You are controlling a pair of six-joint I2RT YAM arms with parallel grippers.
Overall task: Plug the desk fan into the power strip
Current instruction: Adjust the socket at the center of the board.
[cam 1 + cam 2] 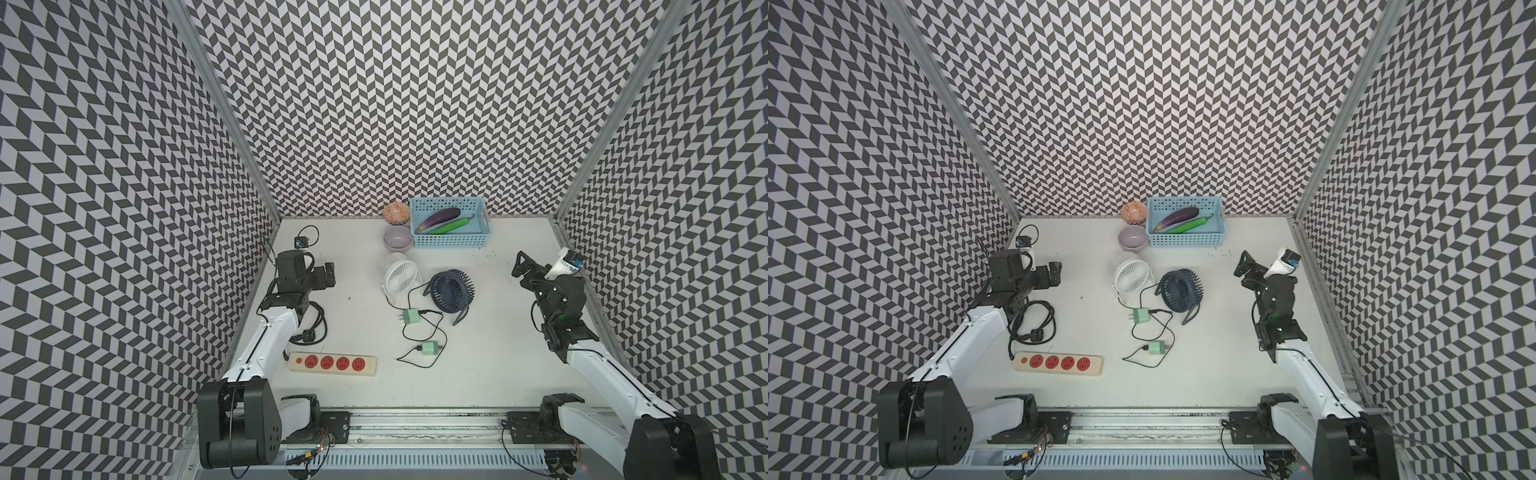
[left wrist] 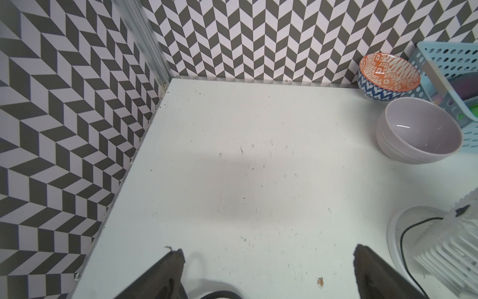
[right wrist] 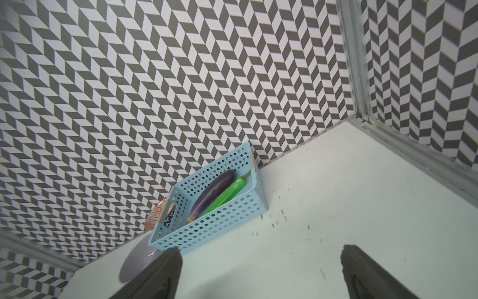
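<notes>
nearby, long cream power strip (image 1: 332,366) (round red sockets (image 1: 326,363)), coiled black cord (image 1: 308,335)

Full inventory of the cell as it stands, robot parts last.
power strip: 1, cream with four red sockets, front of the table by the left arm
strip cord: 1, black, coiled behind the strip
white fan: 1, white, mid-table
dark blue fan: 1, dark blue, beside the white fan
plug adapters: 2, pale green, in front of the fans, on thin black cords
basket: 1, light blue, against the back wall
eggplant: 1, purple, in the basket
pepper: 1, green, in the basket
patterned bowl: 1, orange and blue, beside the basket
plain bowl: 1, lilac-grey, in front of the patterned bowl
table: 1, white
left gripper: 1, black, open, empty
right gripper: 1, black, open, empty
</notes>
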